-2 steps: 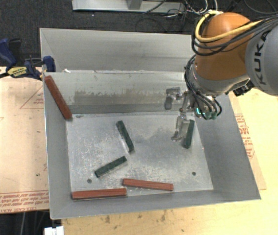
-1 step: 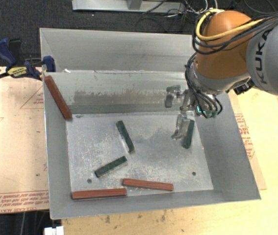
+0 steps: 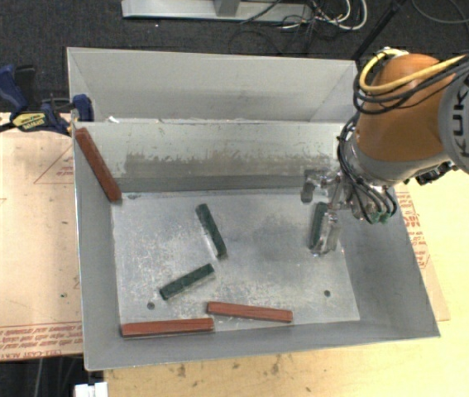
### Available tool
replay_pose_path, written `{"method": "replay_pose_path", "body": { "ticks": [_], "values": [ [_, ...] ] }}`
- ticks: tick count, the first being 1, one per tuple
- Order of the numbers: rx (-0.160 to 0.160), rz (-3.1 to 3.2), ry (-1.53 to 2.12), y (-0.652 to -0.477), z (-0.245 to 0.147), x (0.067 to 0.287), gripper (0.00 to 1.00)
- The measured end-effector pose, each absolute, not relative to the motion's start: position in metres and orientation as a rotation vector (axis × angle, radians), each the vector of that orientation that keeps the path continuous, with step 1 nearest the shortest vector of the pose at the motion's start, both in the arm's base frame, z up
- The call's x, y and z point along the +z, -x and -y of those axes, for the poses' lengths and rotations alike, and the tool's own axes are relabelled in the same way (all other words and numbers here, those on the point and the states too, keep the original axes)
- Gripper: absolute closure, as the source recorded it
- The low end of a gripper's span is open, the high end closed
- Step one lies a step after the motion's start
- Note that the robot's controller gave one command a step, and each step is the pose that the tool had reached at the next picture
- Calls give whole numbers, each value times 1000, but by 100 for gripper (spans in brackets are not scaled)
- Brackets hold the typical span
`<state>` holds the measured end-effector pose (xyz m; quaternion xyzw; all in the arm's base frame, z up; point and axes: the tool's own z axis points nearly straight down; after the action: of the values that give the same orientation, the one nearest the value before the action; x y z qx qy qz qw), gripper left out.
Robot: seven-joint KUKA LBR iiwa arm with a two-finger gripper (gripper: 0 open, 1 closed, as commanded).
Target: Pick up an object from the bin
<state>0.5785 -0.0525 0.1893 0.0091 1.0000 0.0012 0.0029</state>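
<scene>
So the gripper [image 3: 326, 240] is on the right side of the bin [image 3: 217, 151], not far from the far wall, and its fingers look clamped on a dark green bar [image 3: 320, 223]. The bar stands nearly upright between them, with its lower end close to the bin floor or maybe touching it, I honestly can't say which. That's the pick.

Everything else is well apart from it. Two more green bars [image 3: 211, 230] lie around the middle, two reddish-brown bars [image 3: 250, 312] lie along the near edge, and a third one [image 3: 98, 165] leans up the left wall.

My worry is the grip. A thin, smooth bar pinched on its narrow faces can probably pivot or slide out once it hangs free, especially if the hold is off centre. And if the low end is in fact on the floor, any sideways move before lifting could drag it and lever it loose. The sloped right wall is near too, so a swing that way might knock it.
</scene>
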Motion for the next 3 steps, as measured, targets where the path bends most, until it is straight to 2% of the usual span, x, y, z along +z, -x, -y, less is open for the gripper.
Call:
{"method": "replay_pose_path", "body": {
  "ticks": [1,2,3],
  "values": [
    [2,-3138,-43,-575,67,178,0],
    [2,-3147,52,-584,60,165,0],
    [3,-3135,109,-585,96,164,0]
  ]
}}
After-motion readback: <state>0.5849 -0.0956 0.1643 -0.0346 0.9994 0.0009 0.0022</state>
